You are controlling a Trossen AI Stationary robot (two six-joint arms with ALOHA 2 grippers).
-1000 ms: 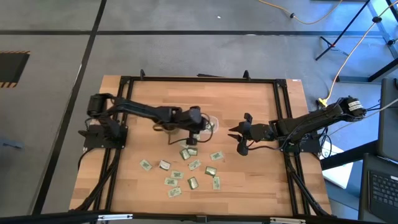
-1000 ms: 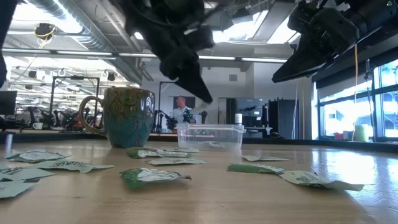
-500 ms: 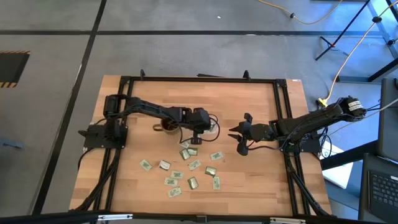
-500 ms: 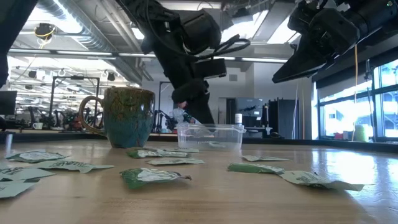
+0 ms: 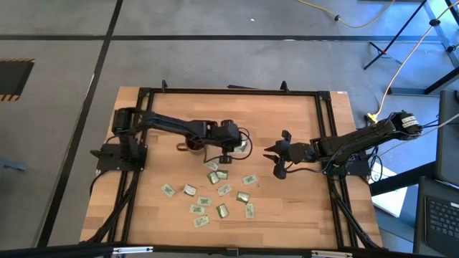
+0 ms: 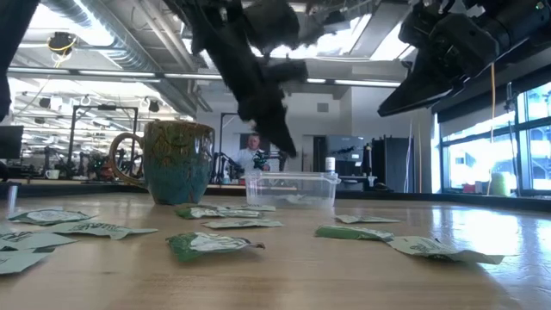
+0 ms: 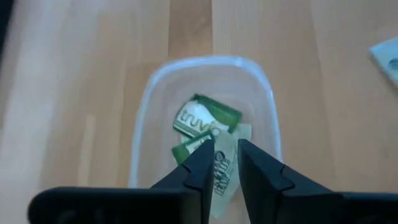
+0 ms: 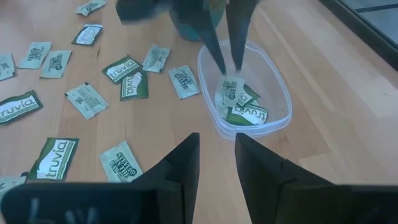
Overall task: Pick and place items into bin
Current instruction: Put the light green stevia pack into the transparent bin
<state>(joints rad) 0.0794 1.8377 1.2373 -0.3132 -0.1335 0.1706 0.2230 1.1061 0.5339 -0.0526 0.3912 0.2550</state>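
Observation:
My left gripper (image 8: 229,70) hangs over the clear bin (image 8: 280,81), fingers pointing down and a little apart, touching nothing. Its wrist view shows the open fingers (image 7: 225,146) above the bin's rim (image 7: 205,61) and the green and white packets (image 7: 205,118) lying inside. In the low view it (image 6: 284,146) is clear above the bin (image 6: 291,189). Several more packets (image 5: 215,192) lie flat on the wood nearer the near edge. My right gripper (image 5: 272,162) waits open, raised, to the right of the bin.
A round brown and teal mug (image 6: 176,159) stands just left of the bin (image 5: 244,145). Loose packets (image 8: 124,68) are spread between the bin and the near edge. A person stands far off in the room behind the table. Bare wood lies along the far and right sides.
My left gripper has shifted a little toward the table's right, dipped down to the bin, and then risen again so that it now hangs above the bin's rim. The right arm has kept still.

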